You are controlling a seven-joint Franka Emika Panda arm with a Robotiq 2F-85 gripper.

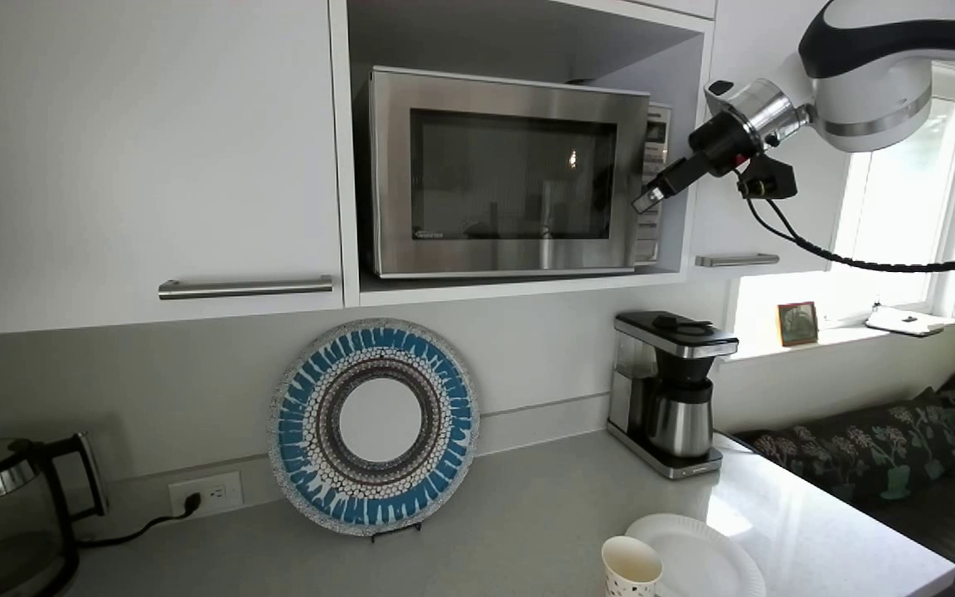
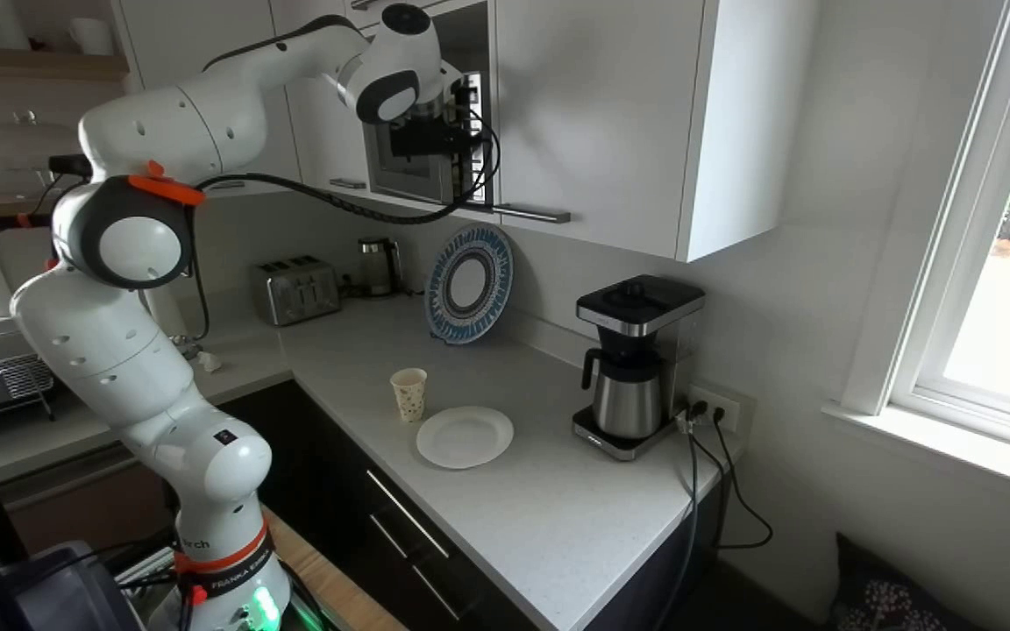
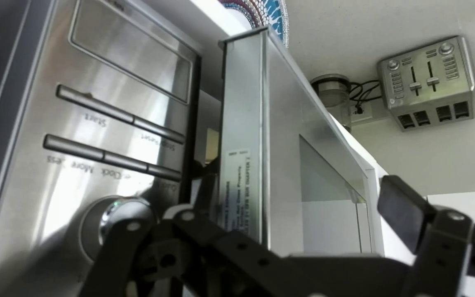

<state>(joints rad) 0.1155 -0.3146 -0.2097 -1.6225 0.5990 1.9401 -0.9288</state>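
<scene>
Door (image 3: 285, 165) is seen ajar on the microwave (image 1: 511, 174), above the counter (image 1: 527, 497); its edge is straddled by the gripper (image 1: 648, 200), spread wide, with nothing pinched; opening is judged begun, partly done, with the wider swing left to be made.

there is one microwave (image 1: 511, 178), one coffee maker (image 2: 632, 368), one kettle (image 2: 376, 267), one toaster (image 3: 429, 62) with four slots (image 3: 422, 117) and two levers (image 3: 432, 81), one paper cup (image 2: 410, 399), one plate (image 2: 465, 436), one platter (image 1: 380, 489) and one arm (image 2: 110, 342).
</scene>
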